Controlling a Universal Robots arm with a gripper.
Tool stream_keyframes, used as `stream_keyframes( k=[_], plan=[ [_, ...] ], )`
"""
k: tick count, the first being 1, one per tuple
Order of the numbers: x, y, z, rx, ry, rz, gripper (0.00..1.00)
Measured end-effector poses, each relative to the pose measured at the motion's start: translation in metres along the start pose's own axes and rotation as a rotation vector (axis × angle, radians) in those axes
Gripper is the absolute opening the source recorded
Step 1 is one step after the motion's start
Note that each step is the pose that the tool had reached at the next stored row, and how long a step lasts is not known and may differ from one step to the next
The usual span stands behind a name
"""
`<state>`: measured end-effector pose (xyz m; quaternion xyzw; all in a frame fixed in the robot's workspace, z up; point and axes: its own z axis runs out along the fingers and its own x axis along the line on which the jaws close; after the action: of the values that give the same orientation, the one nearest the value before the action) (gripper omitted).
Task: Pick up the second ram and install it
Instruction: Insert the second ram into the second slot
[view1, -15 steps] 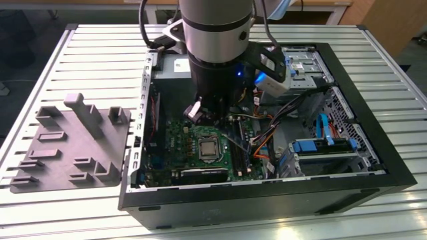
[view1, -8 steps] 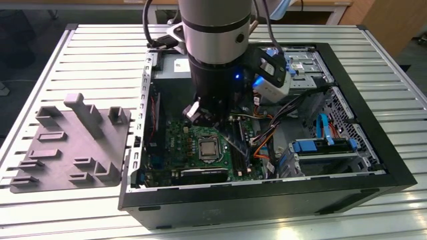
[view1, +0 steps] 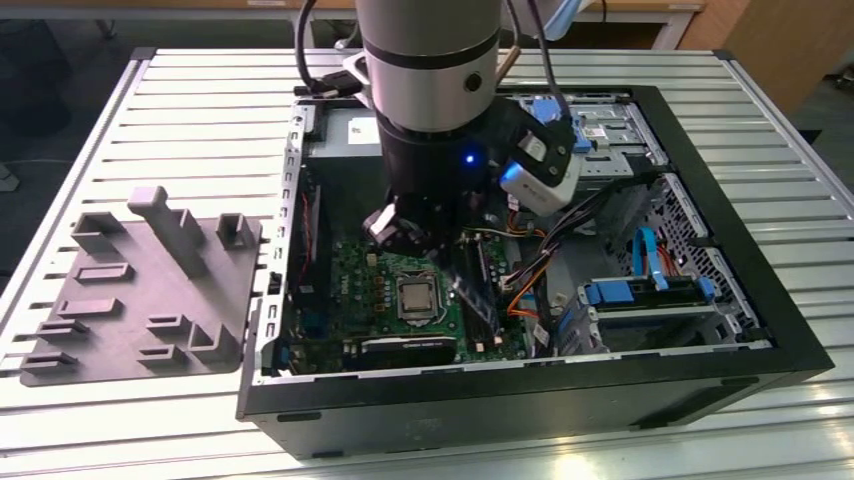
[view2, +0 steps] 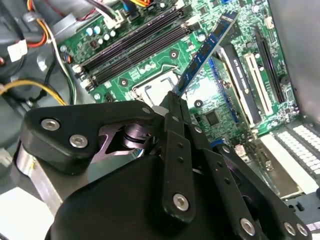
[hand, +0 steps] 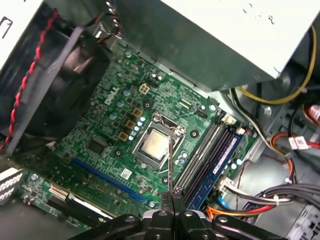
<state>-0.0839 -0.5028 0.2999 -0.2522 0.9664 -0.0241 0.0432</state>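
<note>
Claw: in both wrist views the claw (view2: 173, 100) (hand: 171, 196) had its two fingers pressed together on one end of the second ram, with no gap visible between them.
Second ram: the second ram (view2: 205, 52) (hand: 170, 165) was in the grip of the claw. It stuck out from the fingertips toward the board below. In the second wrist view its flat side with small chips was visible, and in the first wrist view it appeared as a thin edge.
Place of the ram: it hung above the motherboard (hand: 107, 130), not seated in any slot. In the first wrist view its free end lay just beside the processor socket (hand: 154, 145), between the socket and the memory slots (hand: 200, 157).
Memory slots: long and dark, with white clips at the ends. One of them looked to carry a blue board (hand: 221, 161).
Arm: in the exterior view the arm (view1: 427, 60) reached down from above into the open computer case (view1: 534, 395).
Cables: orange and yellow cables (hand: 280, 95) lay beside the slots, apart from the ram.
Grey tray: the grey tray (view1: 120, 300) with raised blocks lay just beside the case, on the exterior view's left.
Counter: the slatted counter (view1: 200, 110) carried both the case and the tray.
</note>
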Motion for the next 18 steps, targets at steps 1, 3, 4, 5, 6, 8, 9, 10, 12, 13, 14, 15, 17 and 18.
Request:
stream_keyframes(
  k=[1, 3, 4, 5, 6, 8, 9, 10, 12, 13, 14, 15, 17, 18],
  plan=[
    [0.0, 0.0, 0.0004, 0.0028, 0.0008, 0.012, 0.12],
    [0.0001, 0.0001, 0.0012, 0.0087, 0.0026, 0.038, 0.12],
    [0.0001, 0.0001, 0.0016, 0.0118, 0.0035, 0.051, 0.12],
    [0.0001, 0.0001, 0.002, 0.0147, 0.0044, 0.064, 0.12],
    [0.0002, 0.0002, 0.0024, 0.0176, 0.0053, 0.077, 0.12],
    [0.0002, 0.0002, 0.0033, 0.0231, 0.007, 0.102, 0.12],
    [0.0003, 0.0002, 0.0037, 0.0258, 0.0079, 0.115, 0.12],
    [0.0003, 0.0003, 0.0041, 0.0284, 0.0088, 0.128, 0.12],
    [0.0004, 0.0003, 0.005, 0.0342, 0.0108, 0.155, 0.12],
    [0.0004, 0.0004, 0.0055, 0.0369, 0.0116, 0.168, 0.12],
    [0.0004, 0.0004, 0.0059, 0.0398, 0.0125, 0.182, 0.12],
    [0.0004, 0.0004, 0.0064, 0.0426, 0.0134, 0.195, 0.12],
    [0.0005, 0.0005, 0.0073, 0.0482, 0.0151, 0.221, 0.12],
    [0.0005, 0.0005, 0.0078, 0.0513, 0.016, 0.235, 0.12]
  ],
)
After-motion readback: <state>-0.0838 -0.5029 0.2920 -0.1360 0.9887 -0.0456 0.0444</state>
